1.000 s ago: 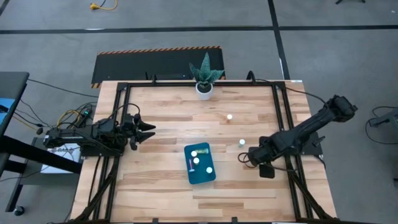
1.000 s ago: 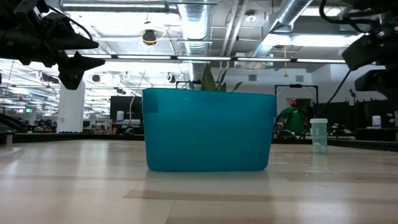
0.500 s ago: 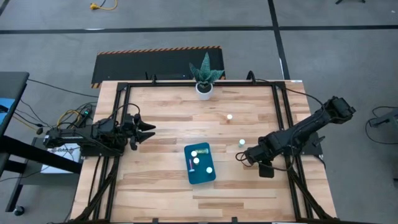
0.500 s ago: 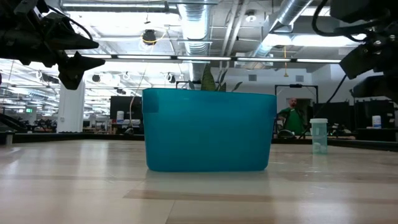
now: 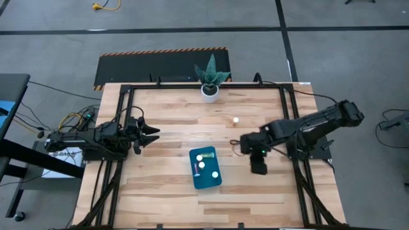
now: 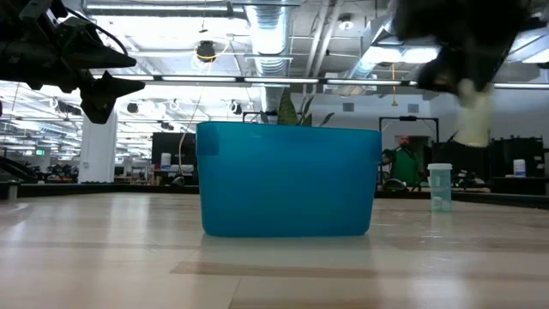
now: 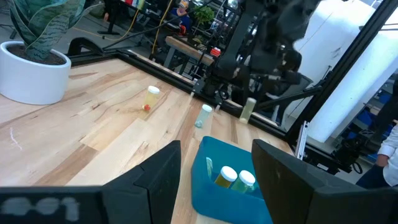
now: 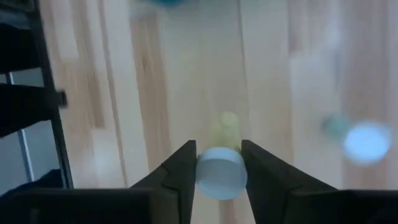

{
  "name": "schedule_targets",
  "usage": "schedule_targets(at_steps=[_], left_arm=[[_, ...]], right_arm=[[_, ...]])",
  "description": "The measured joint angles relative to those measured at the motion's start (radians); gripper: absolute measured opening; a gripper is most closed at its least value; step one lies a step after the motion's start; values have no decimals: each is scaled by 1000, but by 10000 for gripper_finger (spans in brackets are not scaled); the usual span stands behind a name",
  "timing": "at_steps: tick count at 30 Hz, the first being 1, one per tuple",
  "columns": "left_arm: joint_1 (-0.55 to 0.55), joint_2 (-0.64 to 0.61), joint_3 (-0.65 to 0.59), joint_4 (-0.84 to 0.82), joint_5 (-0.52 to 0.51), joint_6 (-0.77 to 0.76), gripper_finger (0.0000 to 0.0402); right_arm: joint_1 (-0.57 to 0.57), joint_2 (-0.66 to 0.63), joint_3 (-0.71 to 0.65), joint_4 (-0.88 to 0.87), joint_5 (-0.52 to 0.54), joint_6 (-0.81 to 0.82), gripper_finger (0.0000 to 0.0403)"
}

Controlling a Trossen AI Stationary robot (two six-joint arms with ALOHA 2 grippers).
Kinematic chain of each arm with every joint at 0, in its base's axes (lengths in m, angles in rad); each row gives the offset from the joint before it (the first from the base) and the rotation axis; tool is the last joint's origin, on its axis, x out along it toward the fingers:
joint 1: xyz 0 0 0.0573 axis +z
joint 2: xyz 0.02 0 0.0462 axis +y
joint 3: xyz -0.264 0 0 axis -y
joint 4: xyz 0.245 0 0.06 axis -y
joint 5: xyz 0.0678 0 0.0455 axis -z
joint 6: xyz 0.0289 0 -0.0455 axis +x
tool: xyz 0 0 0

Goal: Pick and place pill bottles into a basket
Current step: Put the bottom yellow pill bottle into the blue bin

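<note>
While left gripper (image 5: 152, 135) rests open, right gripper (image 8: 218, 163) clamps a pill bottle (image 8: 219, 176)

High view sits overhead, straight down on the whole table (image 5: 166, 121). Low view is at tabletop level, really close to the basket (image 6: 287, 178), facing the room behind. Left wrist cam looks across at the same basket (image 7: 217, 193); right wrist cam points down at bare wood.

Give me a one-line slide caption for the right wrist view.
Right gripper shut on a white-capped pill bottle, carried above the wooden table.
</note>
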Motion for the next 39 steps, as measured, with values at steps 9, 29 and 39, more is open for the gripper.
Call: schedule_targets(at_steps=[9, 29, 39], left_arm=[[0, 0, 0, 0, 0, 0, 186], [0, 0, 0, 0, 0, 0, 186], [0, 0, 0, 0, 0, 0, 186]], right_arm=[[-93, 296, 362, -89, 1, -258, 111], [-120, 746, 864, -253, -6, -474, 109], [-147, 800, 866, -226, -24, -461, 111]])
